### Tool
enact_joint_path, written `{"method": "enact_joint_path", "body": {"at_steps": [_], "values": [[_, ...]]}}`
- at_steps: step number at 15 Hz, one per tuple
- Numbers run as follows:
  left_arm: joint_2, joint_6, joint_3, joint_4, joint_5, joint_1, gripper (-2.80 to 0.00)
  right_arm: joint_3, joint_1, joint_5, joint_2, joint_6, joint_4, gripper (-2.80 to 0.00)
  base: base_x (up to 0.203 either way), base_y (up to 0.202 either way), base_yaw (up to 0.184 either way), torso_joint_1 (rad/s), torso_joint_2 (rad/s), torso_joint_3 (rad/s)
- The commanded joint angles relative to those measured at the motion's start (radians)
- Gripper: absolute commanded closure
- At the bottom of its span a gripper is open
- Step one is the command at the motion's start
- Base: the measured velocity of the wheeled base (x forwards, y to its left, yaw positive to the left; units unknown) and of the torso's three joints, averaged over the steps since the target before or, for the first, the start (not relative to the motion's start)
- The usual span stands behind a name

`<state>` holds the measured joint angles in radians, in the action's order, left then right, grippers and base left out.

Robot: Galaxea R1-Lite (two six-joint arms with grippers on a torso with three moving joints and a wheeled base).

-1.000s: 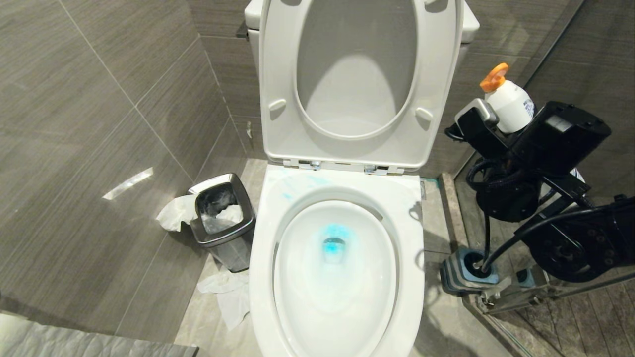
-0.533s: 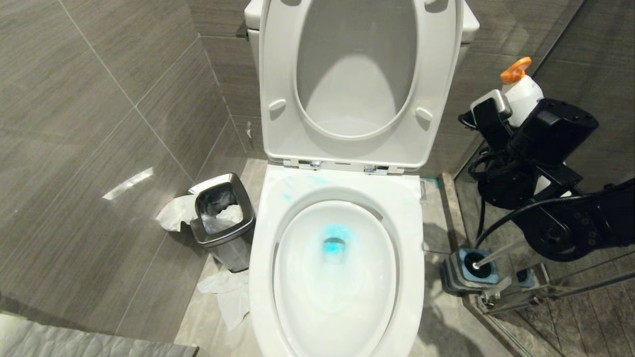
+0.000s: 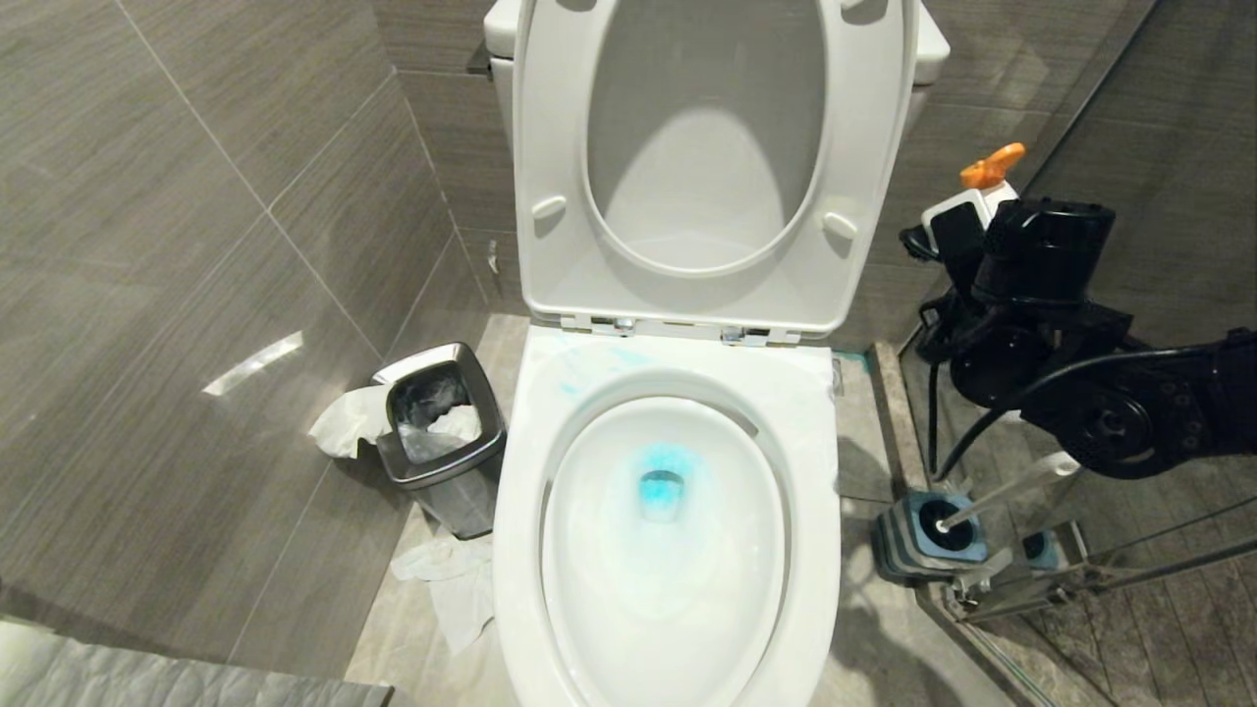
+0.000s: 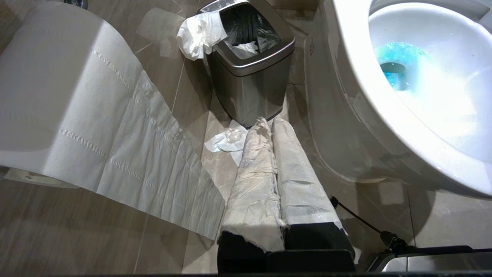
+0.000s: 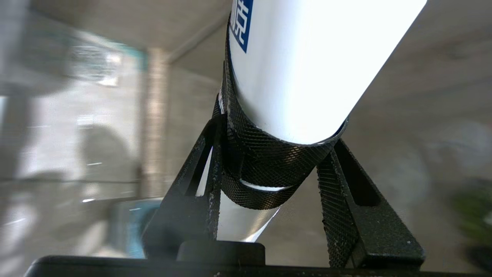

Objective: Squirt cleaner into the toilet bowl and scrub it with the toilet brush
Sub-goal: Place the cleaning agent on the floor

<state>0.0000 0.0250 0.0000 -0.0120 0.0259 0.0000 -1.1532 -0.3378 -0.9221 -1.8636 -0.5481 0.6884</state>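
- Clearly, the right end effector (image 5: 269, 169) has its fingers about half apart and pressed on the white cleaner bottle (image 5: 307, 69), which it holds at about 2 o'clock of the toilet bowl (image 3: 668, 628), with the orange cap (image 3: 992, 165) up.
- The bottle looks smooth and glossy, so I judge it slippery and a little squeezable; the textured fingers on its lower body seem the right place to take it.
- The turquoise cleaner (image 3: 666, 469) lies already around the drain, with faint smears on the rim at 11 o'clock.
- The toilet brush (image 3: 1002, 491) stands in its grey and blue holder (image 3: 923, 535) on the floor, at 3 o'clock of the bowl. Its slim handle is probably light and stiff; the free upper end is the best place to grip it.
- The left end effector (image 4: 273, 169) is closed and holds nothing; its fingers are wrapped in paper.
- Only the left wrist view shows the hanging toilet paper (image 4: 96, 123) and the steel waste bin (image 4: 250, 77) from close.
- Only the right wrist view shows the grip itself; the head view hides it behind the arm.
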Motion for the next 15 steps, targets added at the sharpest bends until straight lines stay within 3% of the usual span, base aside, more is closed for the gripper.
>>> {"method": "enact_joint_path", "body": {"at_steps": [1, 5, 9, 12, 15], "values": [[0.002, 0.001, 0.002, 0.0, 0.0, 0.0, 0.0, 0.014, 0.039, 0.099, 0.037, 0.068, -0.052, 0.0, 0.0, 0.0, 0.0, 0.0, 0.0, 0.0], [0.002, 0.001, 0.003, 0.0, 0.0, 0.0, 0.0, 0.047, 0.145, 0.309, 0.046, 0.168, -0.069, 0.0, 0.0, 0.0, 0.0, 0.0, 0.0, 0.0], [0.002, 0.0, 0.002, 0.0, 0.0, 0.0, 0.0, 0.107, 0.21, 0.6, 0.038, 0.318, -0.062, 0.0, 0.0, 0.0, 0.0, 0.0, 0.0, 0.0], [0.002, 0.001, 0.002, 0.0, 0.0, 0.0, 0.0, 0.129, 0.212, 0.656, -0.016, 0.338, 0.031, 0.0, 0.0, 0.0, 0.0, 0.0, 0.0, 0.0], [0.002, 0.0, 0.002, 0.0, 0.0, 0.0, 0.0, 0.159, 0.212, 0.663, -0.138, 0.332, 0.266, 0.0, 0.0, 0.0, 0.0, 0.0, 0.0, 0.0]]}}
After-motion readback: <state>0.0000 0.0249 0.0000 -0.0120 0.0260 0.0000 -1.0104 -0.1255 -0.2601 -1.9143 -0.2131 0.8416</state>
